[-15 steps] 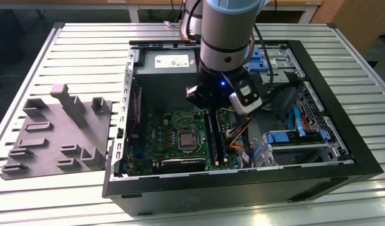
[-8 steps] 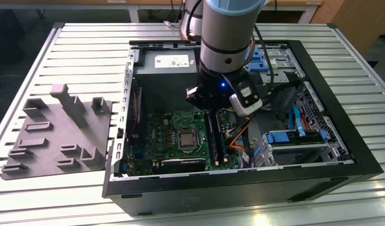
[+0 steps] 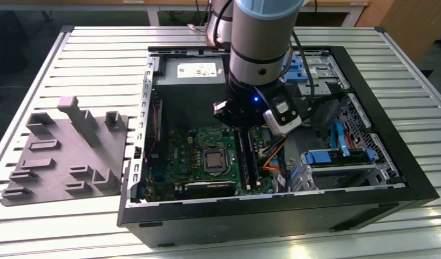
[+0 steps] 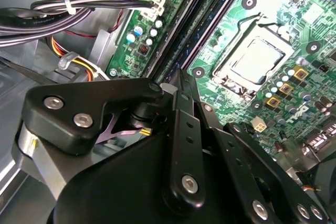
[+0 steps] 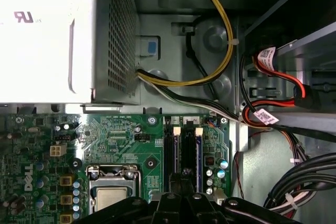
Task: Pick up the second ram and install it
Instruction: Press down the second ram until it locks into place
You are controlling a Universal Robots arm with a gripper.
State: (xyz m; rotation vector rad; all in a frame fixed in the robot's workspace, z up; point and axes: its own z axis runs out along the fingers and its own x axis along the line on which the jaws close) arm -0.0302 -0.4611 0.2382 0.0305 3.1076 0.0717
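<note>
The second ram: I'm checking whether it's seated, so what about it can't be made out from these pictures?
- Exterior view: the arm hides the slots' far end.
- First wrist view: the hand cuts off the slots.
- Second wrist view: the slots look dark; whether a stick sits there is unclear.

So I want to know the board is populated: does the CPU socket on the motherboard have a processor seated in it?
Yes, in the second wrist view the CPU socket on the green motherboard holds a silver-topped processor under its metal retention frame.
</note>
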